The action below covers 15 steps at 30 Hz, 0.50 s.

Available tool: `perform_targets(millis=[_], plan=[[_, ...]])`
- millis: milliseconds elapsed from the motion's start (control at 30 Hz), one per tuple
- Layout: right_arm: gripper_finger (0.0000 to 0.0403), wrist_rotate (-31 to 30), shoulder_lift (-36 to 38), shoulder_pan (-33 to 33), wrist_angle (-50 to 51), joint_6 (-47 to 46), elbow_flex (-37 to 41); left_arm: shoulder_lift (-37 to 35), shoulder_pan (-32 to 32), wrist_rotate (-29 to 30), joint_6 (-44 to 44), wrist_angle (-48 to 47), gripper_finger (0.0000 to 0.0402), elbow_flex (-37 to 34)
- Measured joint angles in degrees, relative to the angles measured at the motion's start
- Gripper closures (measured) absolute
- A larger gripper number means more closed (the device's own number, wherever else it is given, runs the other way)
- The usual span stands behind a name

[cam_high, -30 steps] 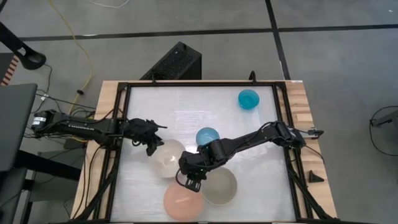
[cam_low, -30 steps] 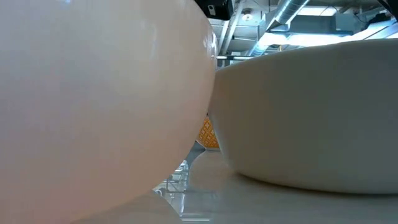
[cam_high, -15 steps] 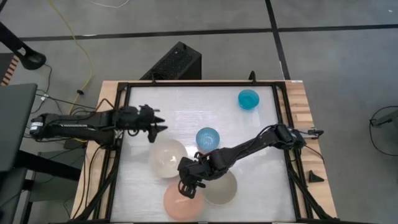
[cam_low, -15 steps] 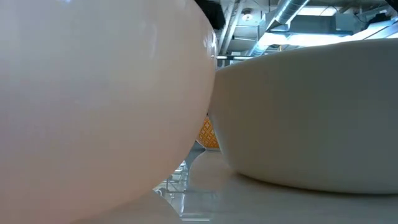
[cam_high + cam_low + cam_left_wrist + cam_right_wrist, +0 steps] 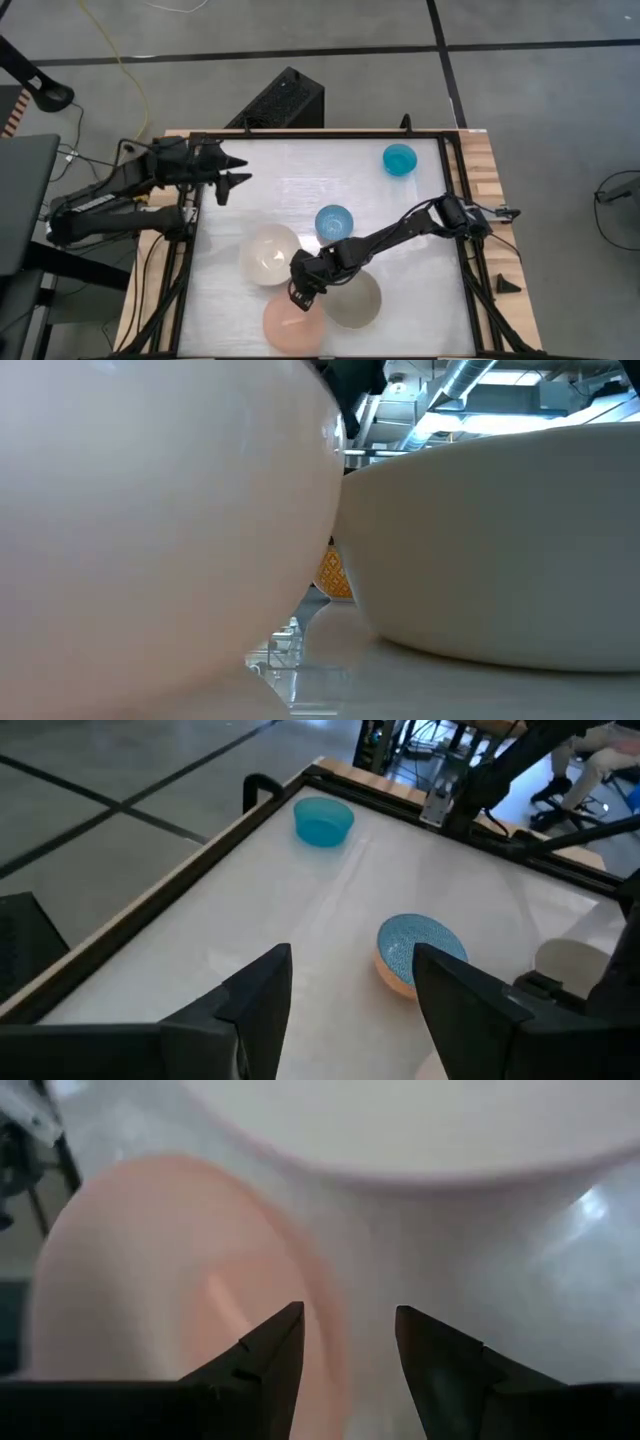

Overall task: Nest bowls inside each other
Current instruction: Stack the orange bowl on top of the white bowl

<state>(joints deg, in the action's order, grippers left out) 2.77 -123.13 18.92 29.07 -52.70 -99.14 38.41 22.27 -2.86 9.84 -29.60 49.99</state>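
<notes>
Five bowls rest on their bases on the white table. The pink bowl (image 5: pixel 293 325) is at the near edge, the grey-beige bowl (image 5: pixel 353 301) beside it, the cream-white bowl (image 5: pixel 270 253) behind, the blue bowl (image 5: pixel 332 222) mid-table and the teal bowl (image 5: pixel 399 159) far right. My right gripper (image 5: pixel 300 297) is open and low over the pink bowl's far rim (image 5: pixel 325 1315), with one finger on either side of it. My left gripper (image 5: pixel 237 171) is open and raised over the far left of the table. It looks out at the blue bowl (image 5: pixel 418 948) and the teal bowl (image 5: pixel 323 820).
A black frame (image 5: pixel 452 190) runs round the table top. In the low view the pink bowl (image 5: pixel 150 510) and the grey-beige bowl (image 5: pixel 500 540) fill the picture, with a narrow gap between them. Open white surface lies between the far edge and the blue bowl.
My left gripper has drawn away from the cream-white bowl's rim, rising and swinging toward the table's far left corner. My right gripper has come down toward the pink bowl's far rim, rolling a little. The bowls stay where they were.
</notes>
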Motion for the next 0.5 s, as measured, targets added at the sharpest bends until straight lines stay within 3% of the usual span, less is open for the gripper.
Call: perform_targets(millis=[233, 300, 433, 500], plan=[[0.0231, 2.69, -0.02, 0.68, -1.11, 0.05, 2.45, -0.34, 1.39, -0.32, -1.85, -5.15, 0.0205, 2.21], [0.0265, 4.27, 0.0, 0.34, -1.57, 0.61, 2.45, -0.32, 1.39, -0.3, -1.82, -5.05, 0.0205, 2.21], [0.037, 6.22, -0.02, -0.5, -2.83, 3.5, 2.53, -0.32, 1.41, 0.13, -1.79, -5.06, 0.0205, 2.21], [0.0374, 6.45, -0.02, -1.02, -5.67, 4.85, 2.52, -0.23, 1.41, 0.14, -1.78, -5.02, 0.0205, 2.23]])
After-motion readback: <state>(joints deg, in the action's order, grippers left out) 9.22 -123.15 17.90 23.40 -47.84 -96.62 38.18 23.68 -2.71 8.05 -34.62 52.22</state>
